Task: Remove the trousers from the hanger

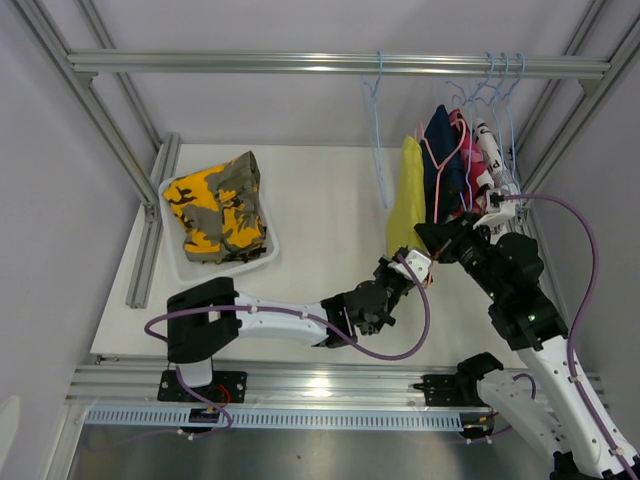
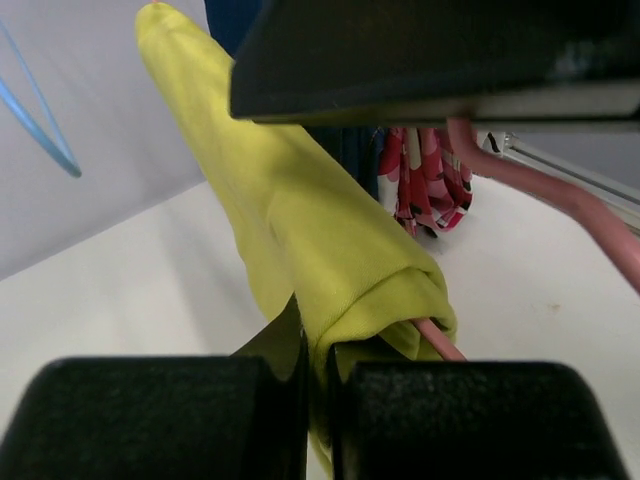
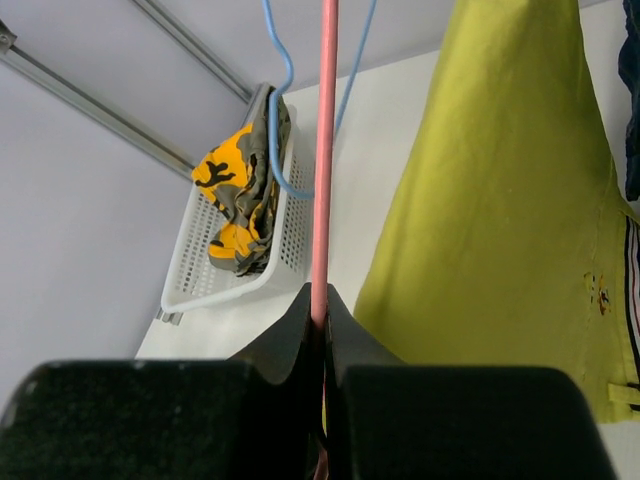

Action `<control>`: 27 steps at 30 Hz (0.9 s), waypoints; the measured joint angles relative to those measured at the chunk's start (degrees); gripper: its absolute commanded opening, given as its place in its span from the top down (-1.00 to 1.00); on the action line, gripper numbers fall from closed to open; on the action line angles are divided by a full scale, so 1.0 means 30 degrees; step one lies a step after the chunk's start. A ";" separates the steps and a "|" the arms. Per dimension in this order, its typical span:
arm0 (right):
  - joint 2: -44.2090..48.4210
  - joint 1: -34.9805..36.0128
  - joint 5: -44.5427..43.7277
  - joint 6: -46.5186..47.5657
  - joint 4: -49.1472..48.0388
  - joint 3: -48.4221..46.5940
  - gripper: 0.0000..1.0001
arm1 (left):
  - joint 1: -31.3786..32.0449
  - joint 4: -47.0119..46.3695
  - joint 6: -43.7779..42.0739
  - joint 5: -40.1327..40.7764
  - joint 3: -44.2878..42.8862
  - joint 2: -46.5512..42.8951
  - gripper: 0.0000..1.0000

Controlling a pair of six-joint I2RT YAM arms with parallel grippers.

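Together, two robot arms meet at the yellow trousers (image 1: 407,195), which hang on a pink hanger (image 3: 325,150) over the right side of the counter (image 1: 320,220). The left pincer (image 2: 318,370) is clamped on the garment just under its fold over the hanger's bar; the right pincer (image 3: 320,305) is closed on the hanger's rod. Beside them, toward the right edge, hang the navy trousers (image 1: 440,145), pink-red trousers (image 1: 463,140) and newspaper-print trousers (image 1: 488,150). Camouflage trousers (image 1: 215,205) lie in a white basket (image 1: 265,258) at the far left corner. A bare blue hanger (image 1: 378,150) hangs from the rail (image 1: 250,63).

Trousers (image 1: 216,208): five pairs. Basket (image 1: 173,263): one. Arms (image 1: 280,318): two.
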State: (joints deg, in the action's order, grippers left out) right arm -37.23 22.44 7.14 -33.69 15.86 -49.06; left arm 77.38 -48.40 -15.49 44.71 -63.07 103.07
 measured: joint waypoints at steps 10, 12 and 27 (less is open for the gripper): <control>0.0685 0.0073 -0.0211 0.0335 -0.0736 0.2149 1.00 | 0.0080 0.2506 0.0000 0.0386 0.0488 -0.2688 0.99; 0.0758 0.0073 -0.0284 0.0517 -0.0911 0.2776 1.00 | 0.0146 0.3089 0.0000 0.0393 0.0481 -0.3475 0.99; 0.0685 0.0102 -0.0597 0.0634 -0.2776 0.7504 1.00 | 0.1741 0.5632 -0.1086 0.0350 -0.2980 -0.5034 0.99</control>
State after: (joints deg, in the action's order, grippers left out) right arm -35.18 22.74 5.34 -31.79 7.53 -26.55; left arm 82.61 -31.51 -18.74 45.76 -72.01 87.96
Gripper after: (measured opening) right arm 0.031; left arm 0.037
